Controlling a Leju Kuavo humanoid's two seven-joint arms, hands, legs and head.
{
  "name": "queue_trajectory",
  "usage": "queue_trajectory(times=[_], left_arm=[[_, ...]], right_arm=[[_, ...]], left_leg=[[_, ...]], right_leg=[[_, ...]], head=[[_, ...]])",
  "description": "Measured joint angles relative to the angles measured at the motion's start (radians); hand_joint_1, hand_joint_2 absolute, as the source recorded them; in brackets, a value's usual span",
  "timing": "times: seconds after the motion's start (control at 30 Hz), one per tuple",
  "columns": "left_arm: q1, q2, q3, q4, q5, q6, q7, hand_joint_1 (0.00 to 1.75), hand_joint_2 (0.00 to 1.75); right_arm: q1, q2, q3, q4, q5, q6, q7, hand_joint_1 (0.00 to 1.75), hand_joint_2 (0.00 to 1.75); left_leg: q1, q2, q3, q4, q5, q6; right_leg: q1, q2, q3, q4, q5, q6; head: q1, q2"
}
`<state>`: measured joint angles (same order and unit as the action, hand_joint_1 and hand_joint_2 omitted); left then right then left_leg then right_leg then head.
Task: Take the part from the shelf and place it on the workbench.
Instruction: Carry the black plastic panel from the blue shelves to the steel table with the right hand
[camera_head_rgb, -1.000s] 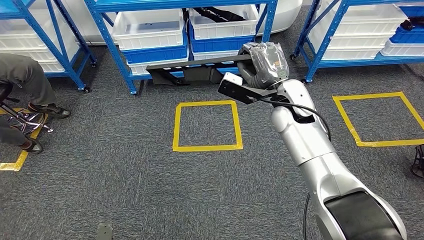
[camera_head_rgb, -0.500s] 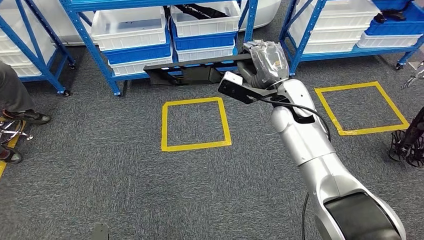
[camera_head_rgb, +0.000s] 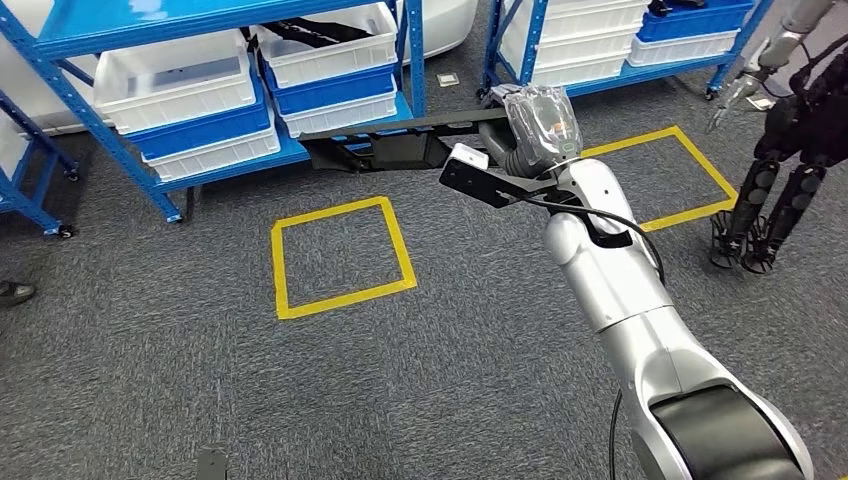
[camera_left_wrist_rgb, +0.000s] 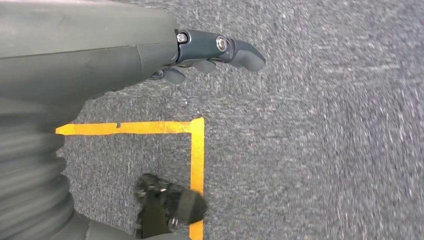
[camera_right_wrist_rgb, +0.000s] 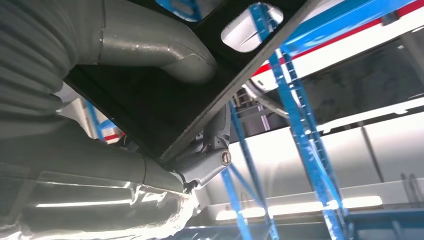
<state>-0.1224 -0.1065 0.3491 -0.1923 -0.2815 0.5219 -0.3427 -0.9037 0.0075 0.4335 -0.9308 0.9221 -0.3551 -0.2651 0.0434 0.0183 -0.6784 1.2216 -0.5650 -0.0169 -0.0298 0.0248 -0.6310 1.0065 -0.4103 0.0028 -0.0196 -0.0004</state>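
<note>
The part (camera_head_rgb: 400, 140), a long flat black panel with cut-outs, is off the shelf and held level above the grey carpet (camera_head_rgb: 180, 380), reaching out to the left from the right hand (camera_head_rgb: 535, 125). That hand, wrapped in clear plastic, grips the panel's near end; in the right wrist view the thick grey thumb lies across the dark face of the part (camera_right_wrist_rgb: 165, 95) and darker fingers (camera_right_wrist_rgb: 212, 155) clamp its edge from the other side. No writing or label can be read on the part or on anything near it.

Against the earlier frames the whole scene has slid left and tilted, so the camera has turned; arm and part keep their place in the picture. The seated person at the left edge has gone out of frame but for one dark shoe.

Behind the part stands a blue shelf (camera_head_rgb: 120, 25) with white and blue bins (camera_head_rgb: 175, 85), and a second blue rack (camera_head_rgb: 620, 40) further right. A yellow tape square (camera_head_rgb: 340, 255) lies on the carpet below the part, another (camera_head_rgb: 670, 175) to its right. A dark robot figure (camera_head_rgb: 790, 130) stands at the far right.

The left hand (camera_left_wrist_rgb: 200, 55) hangs over the carpet, its fingers loosely curled, holding nothing.
</note>
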Motion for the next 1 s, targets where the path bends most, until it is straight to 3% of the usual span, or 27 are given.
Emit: queue_trajectory(times=[0.07,0.1,0.13,0.2,0.27,0.3,0.33,0.37,0.43,0.47,0.53,0.57,0.6,0.63,0.7,0.77,0.87,0.93,1.0], left_arm=[[0.0,0.0,0.0,0.0,0.0,0.0,0.002,0.0,1.75],[0.0,0.0,0.0,0.0,0.0,0.0,0.003,0.0,1.75],[0.0,0.0,0.0,0.0,-0.001,0.0,0.003,0.0,1.75],[-0.001,0.002,0.0,0.0,-0.002,0.0,0.005,0.0,1.75],[-0.002,0.002,0.0,0.0,-0.003,0.001,0.006,0.0,1.75],[-0.003,0.003,0.0,0.0,-0.004,0.001,0.007,0.0,1.75],[-0.005,0.001,0.0,0.0,-0.005,0.001,0.007,0.0,1.75],[-0.006,0.001,0.0,0.0,-0.007,0.002,0.008,0.0,1.75],[-0.007,0.0,0.001,0.0,-0.01,0.002,0.008,0.0,1.75],[-0.007,0.0,0.001,0.0,-0.011,0.001,0.009,0.0,1.75],[-0.004,0.0,0.001,0.0,-0.012,0.001,0.01,0.0,1.75],[-0.004,-0.001,0.001,0.0,-0.012,0.001,0.01,0.0,1.75],[-0.004,-0.002,0.001,0.0,-0.012,0.001,0.011,0.0,1.75],[-0.004,-0.002,0.001,0.0,-0.012,0.001,0.011,0.0,1.75],[-0.005,-0.003,0.001,0.0,-0.013,0.001,0.012,0.0,1.75],[-0.005,-0.002,0.0,0.0,-0.014,0.002,0.013,0.0,1.75],[-0.005,-0.004,0.0,0.0,-0.015,0.002,0.015,0.0,1.75],[-0.005,-0.004,0.0,0.0,-0.017,0.002,0.015,0.0,1.75],[-0.003,-0.004,0.0,0.0,-0.018,0.002,0.015,0.0,1.75]], right_arm=[[0.003,0.001,0.0,0.0,0.001,0.0,0.0,1.64,1.75],[0.004,0.001,0.0,0.0,0.001,0.0,0.001,1.64,1.75],[0.004,0.001,0.0,0.0,0.002,0.001,0.001,1.64,1.75],[0.002,0.001,0.0,0.0,0.002,0.001,0.001,1.64,1.75],[-0.002,0.002,0.0,-0.001,0.003,0.001,0.002,1.64,1.75],[-0.003,0.001,-0.001,-0.002,0.003,0.002,0.002,1.64,1.75],[-0.002,0.0,-0.002,-0.003,0.004,0.002,0.002,1.64,1.75],[-0.002,-0.003,-0.004,-0.004,0.004,0.002,0.003,1.64,1.75],[-0.003,-0.008,-0.006,-0.006,0.004,0.002,0.003,1.64,1.75],[-0.004,-0.009,-0.006,-0.006,0.004,0.002,0.003,1.64,1.75],[-0.001,-0.01,-0.006,-0.007,0.004,0.002,0.003,1.64,1.75],[0.001,-0.01,-0.006,-0.007,0.004,0.003,0.003,1.64,1.75],[0.003,-0.01,-0.006,-0.007,0.004,0.003,0.003,1.64,1.75],[0.004,-0.01,-0.006,-0.007,0.004,0.003,0.003,1.64,1.75],[0.002,-0.011,-0.006,-0.008,0.004,0.003,0.003,1.64,1.75],[-0.001,-0.01,-0.006,-0.01,0.005,0.003,0.003,1.64,1.75],[0.0,-0.013,-0.006,-0.011,0.006,0.004,0.004,1.64,1.75],[0.0,-0.015,-0.006,-0.012,0.006,0.004,0.004,1.64,1.75],[0.001,-0.013,-0.006,-0.012,0.008,0.004,0.004,1.64,1.75]], left_leg=[[-0.005,-0.011,-0.035,0.083,-0.022,0.009],[-0.008,-0.015,-0.027,0.07,-0.005,0.017],[-0.011,-0.021,-0.004,0.024,0.024,0.027],[-0.016,-0.067,0.058,-0.101,0.079,0.054],[-0.023,-0.108,0.088,-0.167,0.097,0.072],[-0.026,-0.106,0.092,-0.176,0.098,0.074],[-0.029,-0.092,0.096,-0.188,0.102,0.074],[-0.029,-0.076,0.102,-0.204,0.109,0.073],[-0.025,-0.05,0.111,-0.23,0.124,0.071],[-0.024,-0.037,0.112,-0.236,0.128,0.07],[-0.024,-0.01,0.11,-0.237,0.13,0.072],[-0.024,0.005,0.11,-0.236,0.129,0.071],[-0.022,0.021,0.109,-0.236,0.129,0.069],[-0.02,0.036,0.109,-0.235,0.128,0.064],[-0.019,0.063,0.108,-0.225,0.121,0.048],[-0.023,0.087,0.107,-0.216,0.113,0.03],[-0.019,0.108,0.109,-0.214,0.108,0.017],[-0.009,0.073,0.098,-0.181,0.077,0.01],[-0.006,0.015,0.057,-0.076,0.009,0.009]], right_leg=[[0.01,0.027,-0.001,0.0,0.003,-0.006],[0.015,0.041,-0.001,0.0,0.004,-0.008],[0.019,0.055,-0.001,0.001,0.005,-0.01],[0.024,0.08,-0.002,0.001,0.01,-0.01],[0.02,0.101,-0.009,0.002,0.016,-0.003],[0.016,0.113,-0.015,-0.001,0.022,0.005],[0.016,0.123,-0.019,-0.005,0.027,0.012],[0.016,0.112,-0.027,-0.004,0.027,0.018],[0.023,0.059,-0.053,0.036,0.003,0.019],[0.021,0.024,-0.077,0.086,-0.022,0.016],[0.016,-0.006,-0.136,0.218,-0.075,0.016],[0.011,-0.01,-0.153,0.26,-0.087,0.023],[0.005,-0.015,-0.152,0.268,-0.087,0.034],[-0.001,-0.025,-0.127,0.231,-0.073,0.047],[-0.008,-0.073,-0.035,0.082,-0.033,0.069],[-0.004,-0.101,0.015,-0.006,-0.012,0.064],[-0.004,-0.068,0.008,-0.011,-0.005,0.04],[-0.01,-0.046,0.007,-0.013,0.0,0.024],[-0.009,-0.026,0.007,-0.014,0.004,0.01]], head=[[0.0,0.0],[-0.001,0.0],[0.0,0.0],[0.003,0.0],[0.006,0.0],[0.005,0.0],[0.002,0.0],[-0.001,0.0],[0.003,0.0],[0.005,0.0],[0.007,0.0],[0.007,0.0],[0.007,0.0],[0.007,0.0],[0.009,0.0],[0.01,0.0],[0.006,0.0],[0.005,0.0],[0.003,0.0]])
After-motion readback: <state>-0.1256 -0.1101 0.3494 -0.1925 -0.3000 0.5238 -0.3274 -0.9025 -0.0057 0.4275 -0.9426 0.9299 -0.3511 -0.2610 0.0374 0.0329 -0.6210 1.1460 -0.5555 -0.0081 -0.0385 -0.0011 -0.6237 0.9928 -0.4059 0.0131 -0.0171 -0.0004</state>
